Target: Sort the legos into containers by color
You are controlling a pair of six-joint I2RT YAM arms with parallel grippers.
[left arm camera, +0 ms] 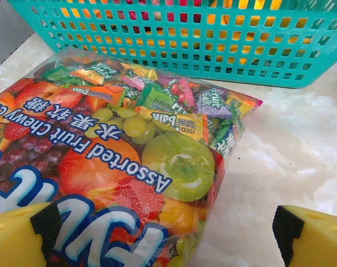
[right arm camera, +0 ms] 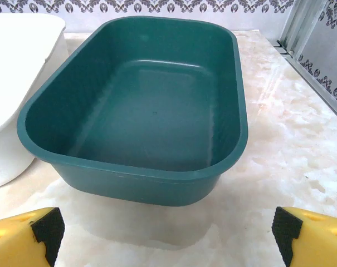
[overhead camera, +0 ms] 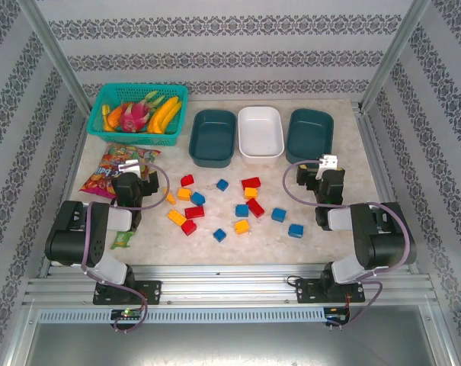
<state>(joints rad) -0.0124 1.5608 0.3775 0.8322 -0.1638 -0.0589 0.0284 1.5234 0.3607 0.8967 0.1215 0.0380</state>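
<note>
Left arm (overhead camera: 84,238) folded back on itself, left gripper (overhead camera: 129,165) pointing forward, jaws spread wide with nothing between them, right arm (overhead camera: 376,232) folded likewise, right gripper (overhead camera: 329,162) pointing forward, jaws wide apart, holding nothing

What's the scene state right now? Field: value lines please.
legos: scattered loose mid-table; red, blue and yellow-orange; none in a tub
tubs: left teal tub, white tub, right teal tub in a row at the far side, all empty
left gripper: open, over the snack bag, holding nothing
right gripper: open, facing the right teal tub, holding nothing
clutter: mesh basket with toy fruit, far left
progress: sorting not started
</note>
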